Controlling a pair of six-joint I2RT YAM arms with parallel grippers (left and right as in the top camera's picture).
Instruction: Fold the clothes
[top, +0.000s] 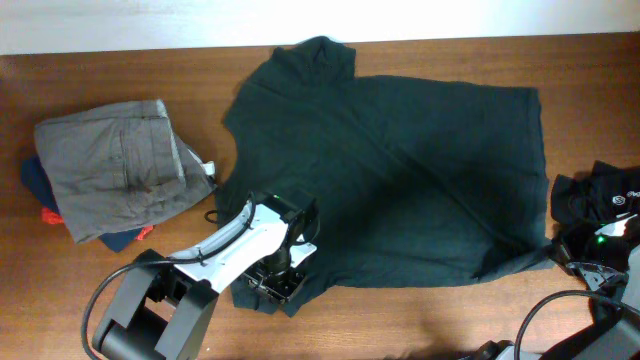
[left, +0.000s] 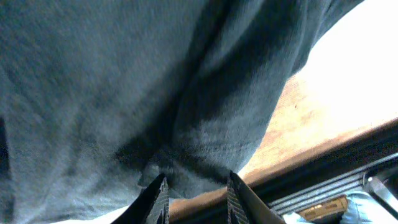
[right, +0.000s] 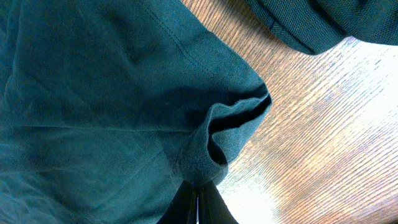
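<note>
while the green shirt (top: 400, 170) lies spread on the table (top: 100, 75), the right gripper (right: 198, 204) is clamped on its bunched corner. the left gripper (left: 196, 198) has its jaws apart, the hem between them.

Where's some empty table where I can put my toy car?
Biggest bare wood: the front strip of the table below the green T-shirt hem. Also the back-left corner behind the folded pile. Crowded: the thin gap between pile and shirt, and the right side by the black clothes.
</note>
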